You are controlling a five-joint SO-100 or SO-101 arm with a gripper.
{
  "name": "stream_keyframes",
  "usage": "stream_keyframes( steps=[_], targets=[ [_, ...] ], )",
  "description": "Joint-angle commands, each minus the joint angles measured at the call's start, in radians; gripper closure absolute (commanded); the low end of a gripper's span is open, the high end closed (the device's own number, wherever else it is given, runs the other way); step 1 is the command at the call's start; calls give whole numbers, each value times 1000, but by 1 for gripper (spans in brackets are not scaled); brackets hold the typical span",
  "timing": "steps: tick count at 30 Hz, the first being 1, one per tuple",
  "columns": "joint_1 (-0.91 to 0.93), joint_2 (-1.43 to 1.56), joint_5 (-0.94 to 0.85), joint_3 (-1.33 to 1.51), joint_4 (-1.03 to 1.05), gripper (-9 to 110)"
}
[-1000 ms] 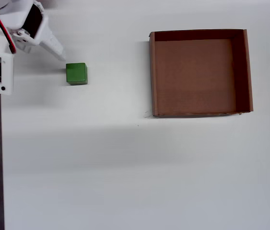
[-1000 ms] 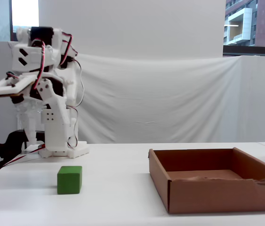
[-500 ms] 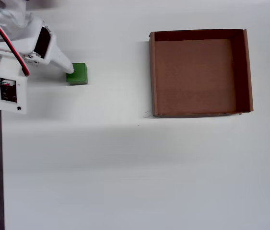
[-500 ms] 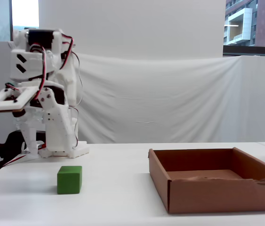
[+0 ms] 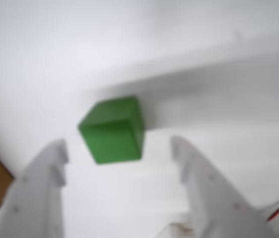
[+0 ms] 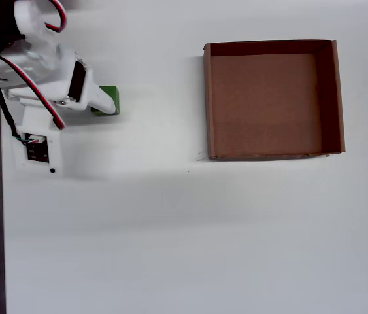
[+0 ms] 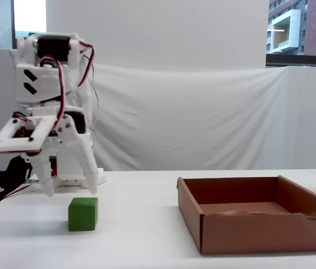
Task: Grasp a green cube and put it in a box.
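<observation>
A white bench stands before a draped white cloth backdrop, with a window at upper right showing a building in the fixed view. On the bench sits a shallow brown cardboard box, open-topped, its floor bare with nothing inside. Well apart from it, toward the left in the overhead view, the green cube rests on the bench, partly covered by the white robot arm. In the blurry wrist view the fingers are partly open, the cube lying just beyond and between their tips, untouched. In the fixed view the fingers hang just above the cube.
</observation>
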Motion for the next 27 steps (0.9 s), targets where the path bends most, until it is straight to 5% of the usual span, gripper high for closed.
stream_keyframes(
  steps=[1, 27],
  targets=[
    [-8, 3, 3, -49, 5, 73],
    [-57, -156, 46, -55, -64, 73]
  ],
)
